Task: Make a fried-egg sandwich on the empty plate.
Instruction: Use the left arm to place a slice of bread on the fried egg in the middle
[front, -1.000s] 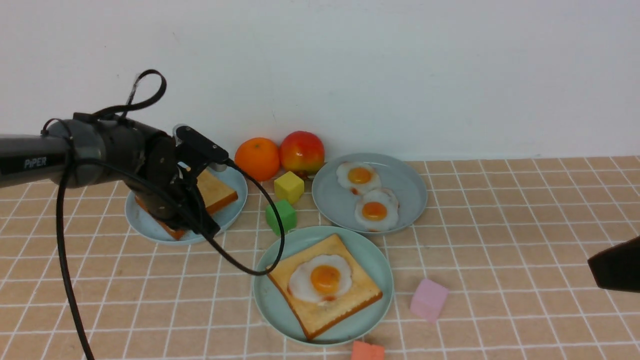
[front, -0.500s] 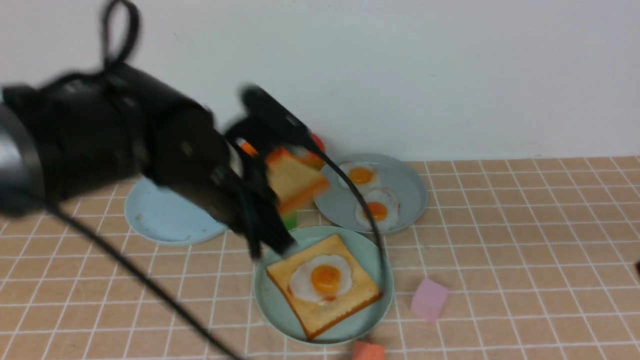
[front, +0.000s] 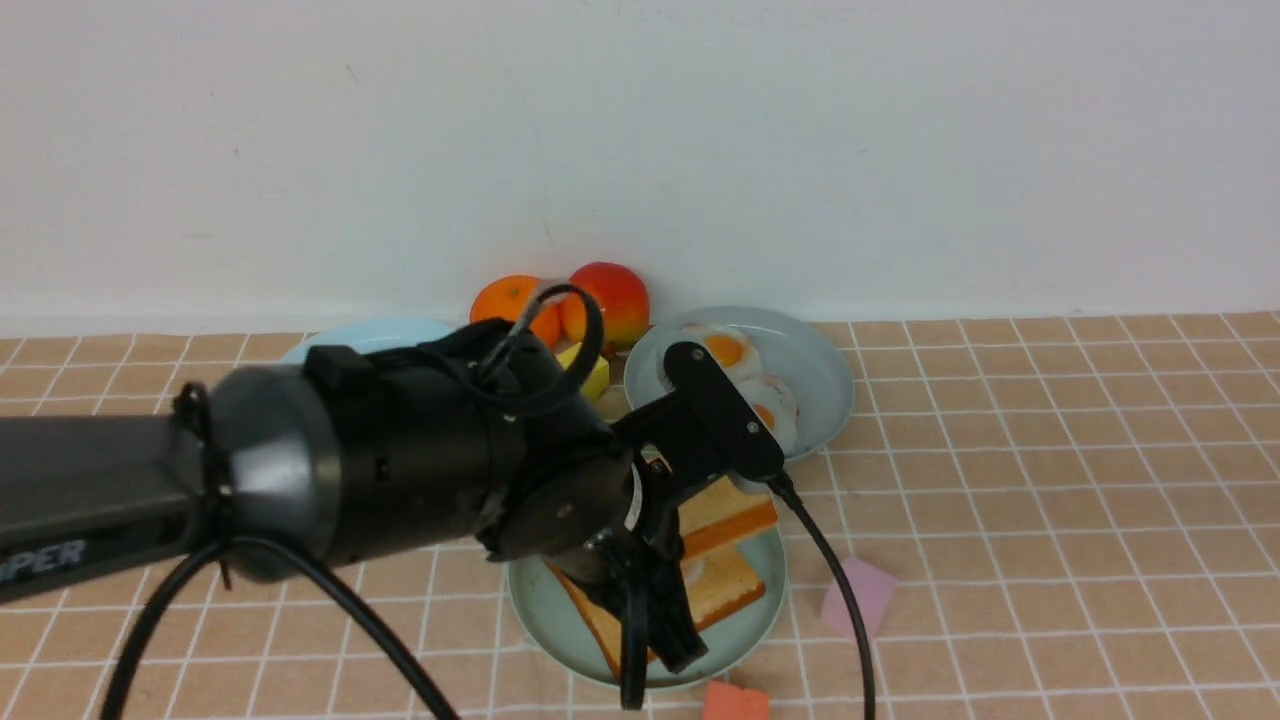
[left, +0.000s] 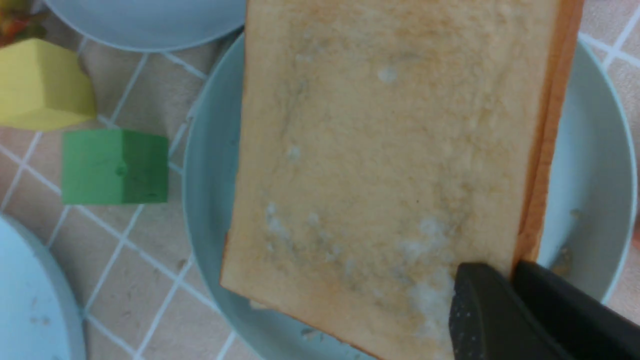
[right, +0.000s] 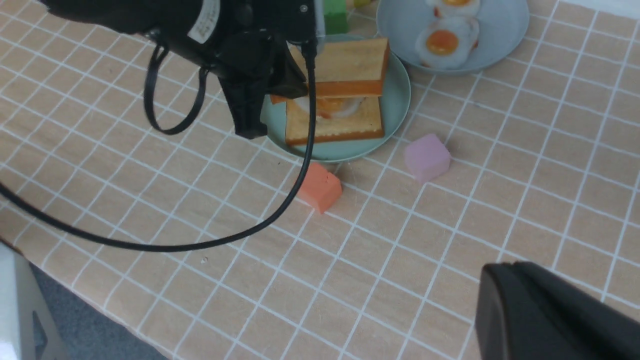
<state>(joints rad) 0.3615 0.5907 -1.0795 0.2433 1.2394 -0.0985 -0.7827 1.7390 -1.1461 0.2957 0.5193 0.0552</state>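
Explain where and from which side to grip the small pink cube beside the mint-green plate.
Pinch the small pink cube across two opposite flat side faces, coming straight down from above. It sits flat on the checked tablecloth, apart from the round mint-green plastic plate and the orange block, so those faces look free.

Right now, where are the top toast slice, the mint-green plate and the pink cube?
top toast slice (right: 350, 60): right wrist view, its upper face.
mint-green plate (right: 398, 105): right wrist view, bare inner rim.
pink cube (right: 426, 156): right wrist view, top face.
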